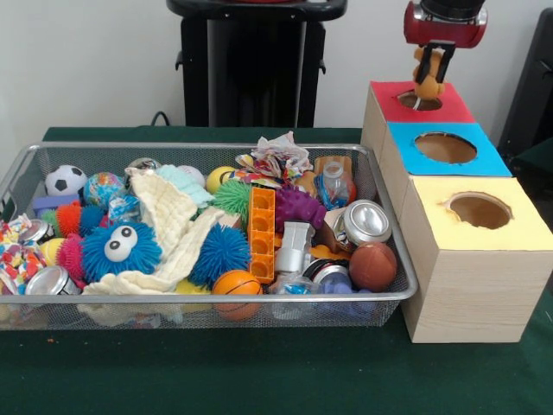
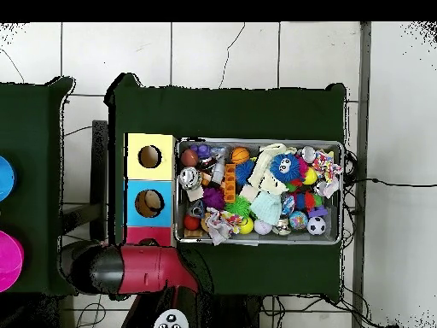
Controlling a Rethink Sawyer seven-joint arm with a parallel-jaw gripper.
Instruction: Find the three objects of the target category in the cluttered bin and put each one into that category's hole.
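My gripper (image 1: 429, 67) hangs at the top right of the front view, shut on a small orange-tan plush animal (image 1: 429, 84). The plush dangles just above the red-surround hole (image 1: 420, 103) at the far end of the pale wood box (image 1: 467, 285). The silver wire mesh bin (image 1: 216, 147) lies left of the box, full of clutter. I can make out no other plush animal in it. In the overhead view my red arm (image 2: 141, 266) covers the gripper and most of the red surround (image 2: 147, 232). The bin (image 2: 256, 142) shows to the right of the box.
The box also has a blue-surround hole (image 1: 445, 147) and a yellow-surround hole (image 1: 479, 210). The bin holds spiky puffer balls (image 1: 121, 249), small sports balls (image 1: 236, 285), tins (image 1: 365, 222), an orange block (image 1: 261, 233) and cloth (image 1: 168, 212). The robot pedestal (image 1: 255, 60) stands behind.
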